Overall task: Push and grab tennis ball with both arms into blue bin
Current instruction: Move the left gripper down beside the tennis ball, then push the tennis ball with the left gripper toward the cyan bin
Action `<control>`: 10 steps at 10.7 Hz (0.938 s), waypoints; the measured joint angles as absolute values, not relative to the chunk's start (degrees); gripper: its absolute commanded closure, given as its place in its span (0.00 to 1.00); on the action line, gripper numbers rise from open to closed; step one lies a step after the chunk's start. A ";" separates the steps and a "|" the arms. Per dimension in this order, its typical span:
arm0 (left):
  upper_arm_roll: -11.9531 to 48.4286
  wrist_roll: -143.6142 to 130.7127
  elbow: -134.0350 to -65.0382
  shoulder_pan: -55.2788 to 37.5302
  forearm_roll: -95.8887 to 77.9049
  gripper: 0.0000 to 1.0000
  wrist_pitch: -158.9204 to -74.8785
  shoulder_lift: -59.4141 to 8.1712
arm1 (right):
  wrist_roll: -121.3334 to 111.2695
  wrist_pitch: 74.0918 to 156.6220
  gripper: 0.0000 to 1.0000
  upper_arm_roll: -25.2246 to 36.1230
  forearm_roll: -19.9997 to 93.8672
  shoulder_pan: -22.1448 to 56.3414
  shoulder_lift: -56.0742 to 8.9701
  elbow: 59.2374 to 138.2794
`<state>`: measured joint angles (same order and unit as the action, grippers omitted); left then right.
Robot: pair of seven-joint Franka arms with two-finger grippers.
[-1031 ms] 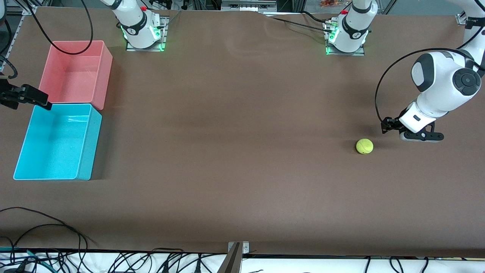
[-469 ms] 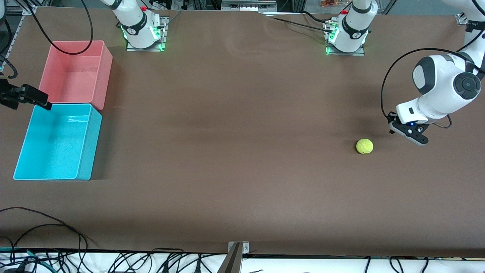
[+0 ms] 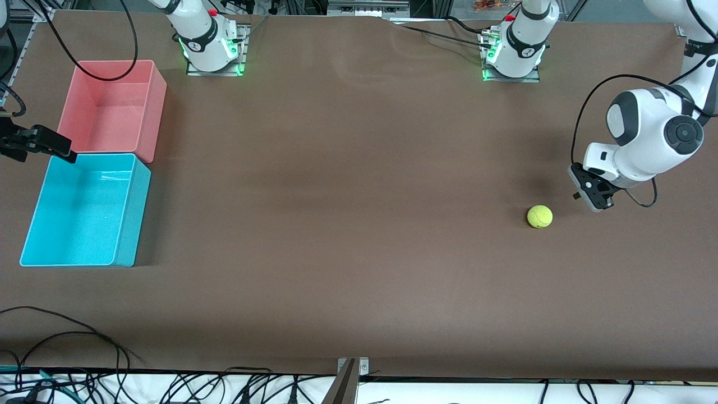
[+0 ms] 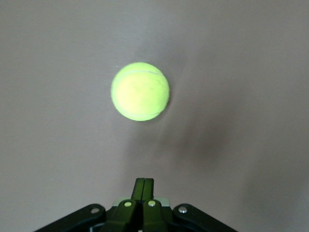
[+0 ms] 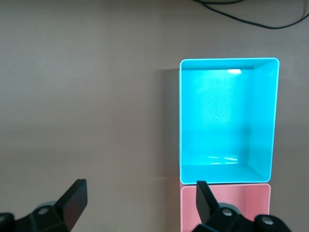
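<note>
Now lining up push: left gripper [image 3: 596, 201] pinched shut, empty, beside tennis ball [image 3: 539, 216]; next, shove toward blue bin [image 3: 33, 221]. Right gripper [image 5: 140, 203] waiting spread wide there.

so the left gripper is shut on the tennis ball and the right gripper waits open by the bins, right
Not quite. The left gripper is shut, but on nothing: the left wrist view shows the tennis ball lying free on the table, apart from it. The right gripper does wait open by the blue bin and the pink bin.
</note>
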<state>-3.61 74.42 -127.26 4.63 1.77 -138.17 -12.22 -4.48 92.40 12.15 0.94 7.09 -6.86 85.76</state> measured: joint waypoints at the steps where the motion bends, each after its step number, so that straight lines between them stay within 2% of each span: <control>1: -3.62 76.69 -127.26 4.69 1.77 1.00 -138.78 -13.12 | -4.48 92.40 0.00 12.15 0.94 7.09 -6.86 85.76; 10: -3.66 98.59 -124.61 5.54 -2.62 1.00 -144.97 -22.93 | -4.46 92.41 0.00 12.45 0.94 7.06 -6.90 85.76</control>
